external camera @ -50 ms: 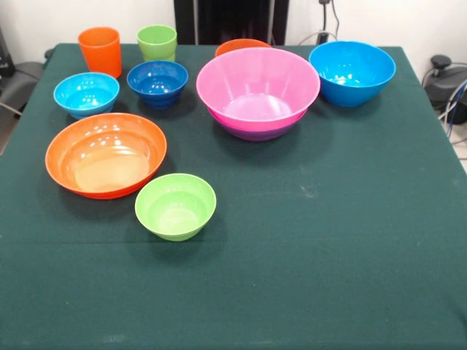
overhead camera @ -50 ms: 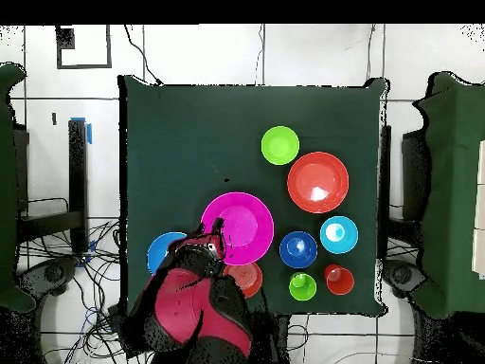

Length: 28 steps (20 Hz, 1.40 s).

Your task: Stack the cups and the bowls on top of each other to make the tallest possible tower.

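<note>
The tower is a large pink bowl [external camera @ -50 ms: 257, 87] [overhead camera @ -50 ms: 241, 226] nested in a purple bowl [external camera @ -50 ms: 255, 134], mid-table. A big blue bowl [external camera @ -50 ms: 352, 71] [overhead camera @ -50 ms: 161, 252] stands to its right in the front view, and a small orange bowl [external camera @ -50 ms: 242, 46] [overhead camera @ -50 ms: 248, 279] peeks out behind it. The orange cup [external camera @ -50 ms: 100, 51] [overhead camera @ -50 ms: 339, 280] and green cup [external camera @ -50 ms: 157, 42] [overhead camera @ -50 ms: 302, 286] stand upright at the far left. In front of them sit light-blue [external camera @ -50 ms: 86, 94], dark-blue [external camera @ -50 ms: 157, 82], wide orange [external camera @ -50 ms: 106, 154] and lime-green [external camera @ -50 ms: 175, 206] bowls. In the overhead view the gripper [overhead camera @ -50 ms: 215, 230] hangs at the pink bowl's edge; the front view does not show it.
The red and black arm [overhead camera @ -50 ms: 194, 303] covers part of the big blue bowl and the small orange bowl from above. The green cloth table [external camera @ -50 ms: 350, 240] spreads out in front of and beside the tower. Cables lie on the floor around the base.
</note>
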Tool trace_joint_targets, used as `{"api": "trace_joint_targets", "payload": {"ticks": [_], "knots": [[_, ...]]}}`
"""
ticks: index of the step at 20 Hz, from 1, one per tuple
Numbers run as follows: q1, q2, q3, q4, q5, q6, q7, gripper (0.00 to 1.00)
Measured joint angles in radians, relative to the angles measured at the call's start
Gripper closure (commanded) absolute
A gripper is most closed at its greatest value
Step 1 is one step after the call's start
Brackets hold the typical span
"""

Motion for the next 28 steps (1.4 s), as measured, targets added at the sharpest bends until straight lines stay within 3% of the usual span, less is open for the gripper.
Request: {"api": "trace_joint_targets", "payload": {"ticks": [4, 5, 8, 9, 11, 15, 19, 28], "knots": [[-0.092, -0.019, 0.063, 0.016, 0.018, 0.000, 0.000, 0.00], [-0.197, -0.025, 0.145, 0.034, 0.038, -0.001, 0.000, 0.00], [-0.355, -0.016, 0.265, 0.059, 0.068, 0.001, 0.000, 0.00], [-0.516, 0.012, 0.383, 0.078, 0.096, -0.001, 0.000, 0.00], [-0.628, 0.049, 0.466, 0.089, 0.115, 0.005, 0.000, 0.00], [-0.749, 0.112, 0.563, 0.107, 0.127, 0.007, 0.000, 0.00], [-0.784, 0.151, 0.622, 0.131, 0.127, 0.006, 0.000, 0.00], [-0.785, 0.168, 0.723, 0.184, 0.128, 0.007, 0.000, 0.00]]}}
